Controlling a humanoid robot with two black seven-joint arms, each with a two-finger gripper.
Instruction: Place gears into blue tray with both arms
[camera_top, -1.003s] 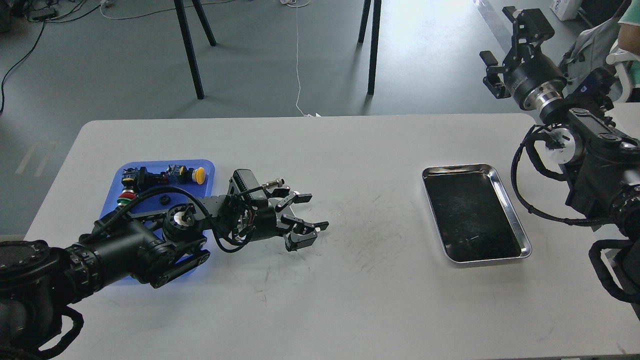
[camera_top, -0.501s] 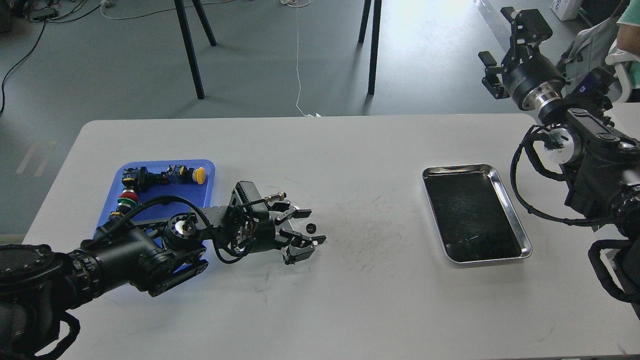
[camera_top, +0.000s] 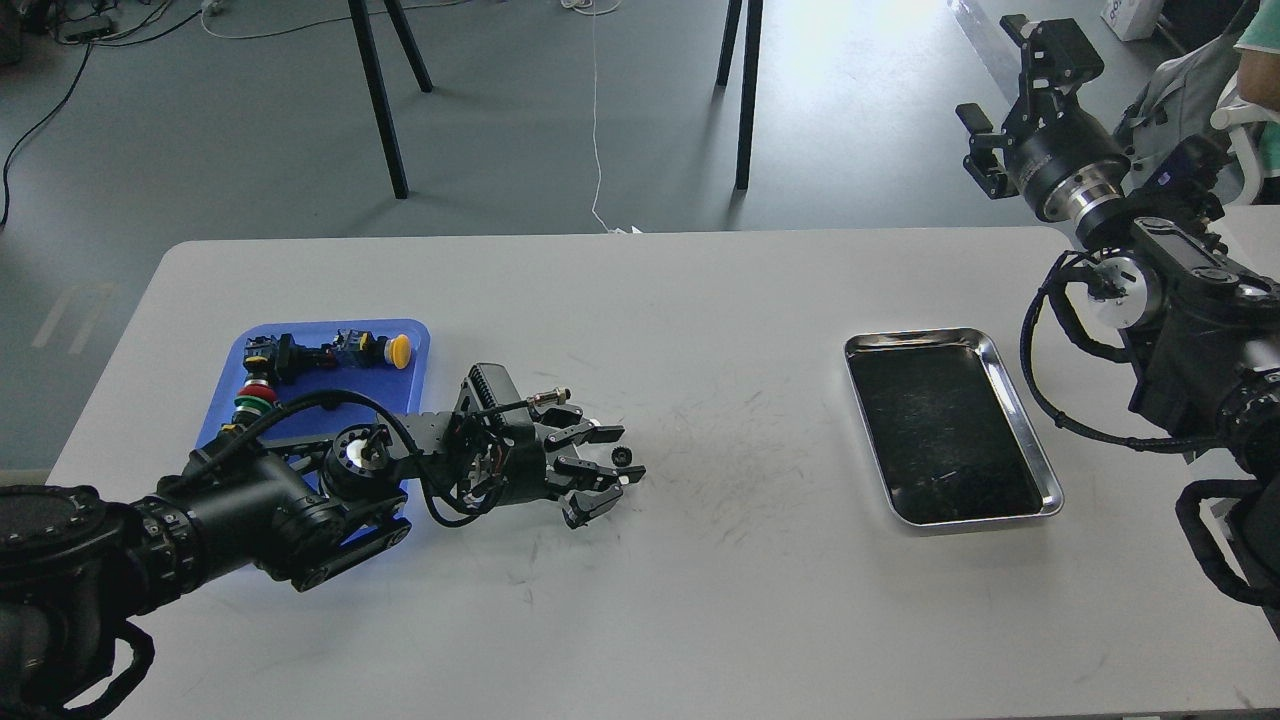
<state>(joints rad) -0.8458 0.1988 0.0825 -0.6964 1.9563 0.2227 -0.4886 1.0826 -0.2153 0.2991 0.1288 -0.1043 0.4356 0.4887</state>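
Observation:
A tiny black gear (camera_top: 622, 456) lies on the white table, just right of the blue tray (camera_top: 330, 380). My left gripper (camera_top: 618, 452) reaches low over the table from the left, and its two fingers stand on either side of the gear with a narrow gap, open. The lower fingertip (camera_top: 628, 471) is next to the gear. My right gripper (camera_top: 997, 75) is raised high at the far right, beyond the table's back edge, open and holding nothing. My left arm covers the tray's near part.
Colourful push-button switches (camera_top: 398, 348) lie along the blue tray's back and left side. A shiny steel tray (camera_top: 1012, 400) with a dark floor sits at the right of the table. Black stand legs rise from the floor behind the table.
My left gripper has dropped lower and pulled slightly back left. The gear now shows between its fingers, and they have narrowed around it. The right arm has barely moved.

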